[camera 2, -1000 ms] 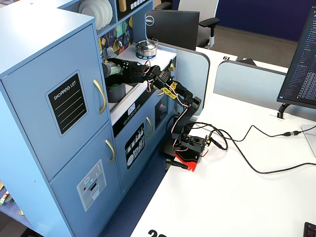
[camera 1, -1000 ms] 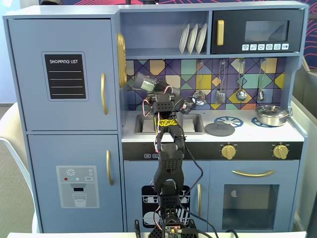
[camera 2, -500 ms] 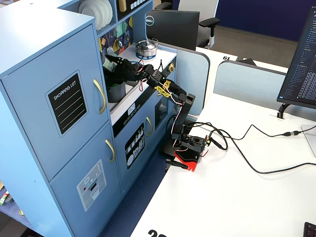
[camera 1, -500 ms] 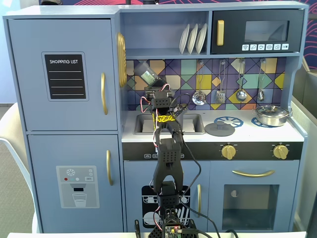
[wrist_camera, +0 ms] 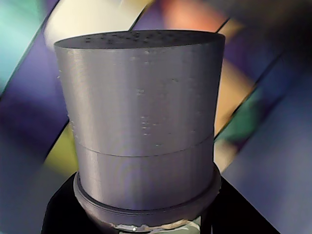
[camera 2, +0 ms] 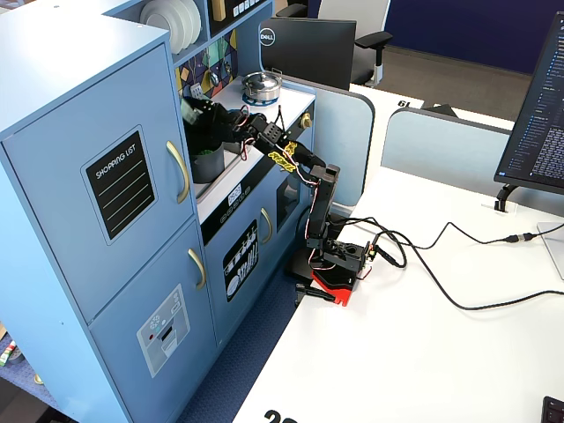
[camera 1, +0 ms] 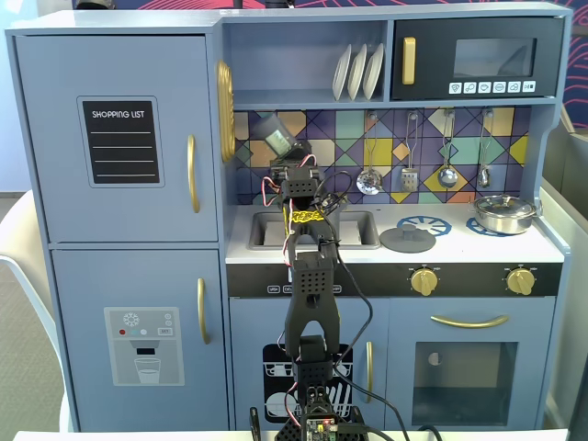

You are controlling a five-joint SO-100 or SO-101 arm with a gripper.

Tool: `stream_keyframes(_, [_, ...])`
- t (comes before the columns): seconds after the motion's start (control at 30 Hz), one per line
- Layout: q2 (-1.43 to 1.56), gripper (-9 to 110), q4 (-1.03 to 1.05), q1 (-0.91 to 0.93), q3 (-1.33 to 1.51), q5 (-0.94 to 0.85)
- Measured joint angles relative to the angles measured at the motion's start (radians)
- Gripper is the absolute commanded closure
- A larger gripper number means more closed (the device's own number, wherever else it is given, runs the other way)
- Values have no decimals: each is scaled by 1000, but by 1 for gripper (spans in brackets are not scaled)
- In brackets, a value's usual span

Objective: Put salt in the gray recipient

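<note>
Salt shaker lifted, pouring not yet shown

Gripper (camera 1: 280, 147) is clenched on the salt shaker (wrist_camera: 141, 131), which it holds tilted before the tiled backsplash (camera 1: 386, 138), above the sink (camera 1: 354, 230). Gray pot (camera 2: 207, 163) stands beneath it. Judged stage: shaker grasped and raised; salting remains.

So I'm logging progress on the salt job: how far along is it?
Done: the salt is picked up, filling the wrist view and tilted above the sink area in a fixed view. In hand: the hand is carrying it. Left: reaching the gray pot and shaking salt in.
</note>
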Motion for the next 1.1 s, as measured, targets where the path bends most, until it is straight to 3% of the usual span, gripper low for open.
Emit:
stream_keyframes(0.23, [-69,101,272,-8,-135,8])
stream_keyframes(0.47, [32,101,-126,-40,130,-64])
stream_keyframes(0.53, [23,101,-110,-52,95,-60])
stream_keyframes(0.7, [-9,101,173,-44,-12,-32])
stream_keyframes(0.77, [15,101,138,-35,58,-51])
stream_keyframes(0.93, [54,101,-216,-44,212,-135])
stream_keyframes(1.1, [43,101,-87,-15,98,-218])
